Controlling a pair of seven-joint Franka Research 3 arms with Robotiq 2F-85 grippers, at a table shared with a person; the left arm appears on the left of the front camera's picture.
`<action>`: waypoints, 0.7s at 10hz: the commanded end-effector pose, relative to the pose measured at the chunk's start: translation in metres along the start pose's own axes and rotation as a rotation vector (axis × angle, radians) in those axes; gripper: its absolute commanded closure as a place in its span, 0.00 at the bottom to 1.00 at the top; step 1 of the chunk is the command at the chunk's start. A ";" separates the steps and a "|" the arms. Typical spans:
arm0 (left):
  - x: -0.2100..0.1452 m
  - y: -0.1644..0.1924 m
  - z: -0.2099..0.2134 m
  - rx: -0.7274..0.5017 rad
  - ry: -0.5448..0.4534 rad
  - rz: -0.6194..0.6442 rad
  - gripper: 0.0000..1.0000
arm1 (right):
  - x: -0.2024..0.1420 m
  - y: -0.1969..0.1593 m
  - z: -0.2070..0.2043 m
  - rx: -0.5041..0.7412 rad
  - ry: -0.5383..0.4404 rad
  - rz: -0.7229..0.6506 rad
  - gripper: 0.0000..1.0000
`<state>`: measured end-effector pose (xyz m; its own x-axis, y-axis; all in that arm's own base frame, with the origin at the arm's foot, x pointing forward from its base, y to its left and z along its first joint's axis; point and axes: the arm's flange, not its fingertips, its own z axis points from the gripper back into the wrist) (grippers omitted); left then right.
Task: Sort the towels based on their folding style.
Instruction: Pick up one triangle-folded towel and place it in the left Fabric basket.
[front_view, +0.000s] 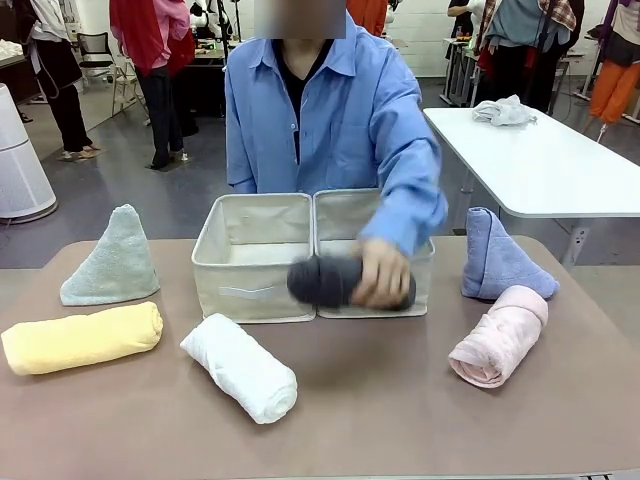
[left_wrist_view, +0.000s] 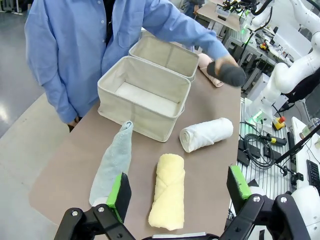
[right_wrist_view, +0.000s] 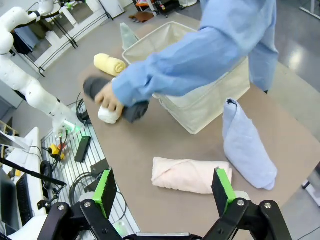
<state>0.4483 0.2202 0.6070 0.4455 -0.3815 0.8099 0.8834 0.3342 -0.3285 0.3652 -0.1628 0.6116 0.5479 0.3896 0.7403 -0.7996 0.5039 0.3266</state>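
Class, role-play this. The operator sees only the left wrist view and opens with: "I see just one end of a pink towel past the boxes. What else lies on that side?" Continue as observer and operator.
Observer: A blue triangle towel stands just behind the pink roll, beside the right box.
Operator: Is the right gripper busy?
Observer: No, the right gripper is open, with the pink roll ahead of it, untouched.
Operator: Where is the dark grey roll held?
Observer: The person's hand holds the dark grey roll in front of the right box, near its seam with the left box.
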 end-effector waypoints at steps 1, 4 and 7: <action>0.000 -0.001 0.000 0.000 -0.002 -0.001 0.00 | 0.002 -0.001 0.000 0.013 -0.022 0.007 0.00; 0.031 0.005 -0.053 0.208 0.299 -0.086 0.00 | 0.002 -0.001 0.000 0.013 -0.022 0.007 0.00; 0.080 0.013 -0.150 0.320 0.663 -0.309 0.00 | 0.002 -0.001 0.000 0.013 -0.022 0.007 0.00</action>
<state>0.5198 0.0824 0.6181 0.2741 -0.8435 0.4620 0.9349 0.3463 0.0776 0.3660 -0.1617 0.6115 0.5483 0.3917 0.7389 -0.7999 0.5033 0.3268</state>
